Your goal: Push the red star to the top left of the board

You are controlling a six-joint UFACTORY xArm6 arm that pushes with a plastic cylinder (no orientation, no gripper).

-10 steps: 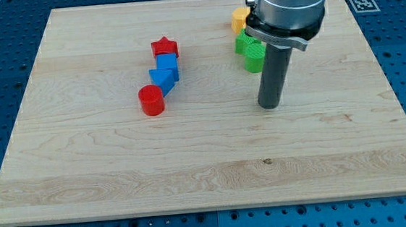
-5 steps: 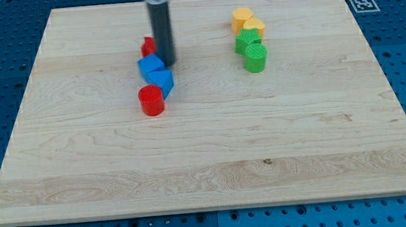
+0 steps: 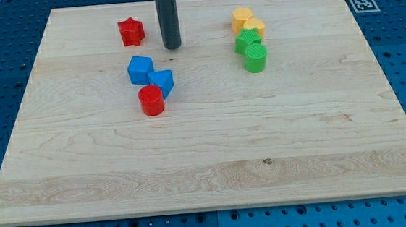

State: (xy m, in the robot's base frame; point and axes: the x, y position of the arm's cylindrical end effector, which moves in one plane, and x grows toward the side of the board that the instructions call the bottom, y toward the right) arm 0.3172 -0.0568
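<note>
The red star lies near the board's top left, apart from every other block, with bare wood all round it. It is not yet in the corner itself.

At about 5 o'clock from the star sits a cluster of 3 blocks. The blue cube is uppermost; a second blue block, its shape unclear, touches it at 4 o'clock; the red cylinder sits just at 7 o'clock of that second block, touching it or nearly so.

My tip rests on the wood at 3 o'clock from the star, near it but not touching, and at 1 o'clock from the blue cube, also clear of it. I have no jaws: I end in a plain dark rod, which holds nothing and stands upright, running out of the view's top.

Well off at 3 o'clock from my tip stands a column of 4 blocks pressed close together: an orange block uppermost, a yellow block just at its 4 o'clock, a green block below that, and a green cylinder lowest.

A square marker lies off the board's top right corner.
</note>
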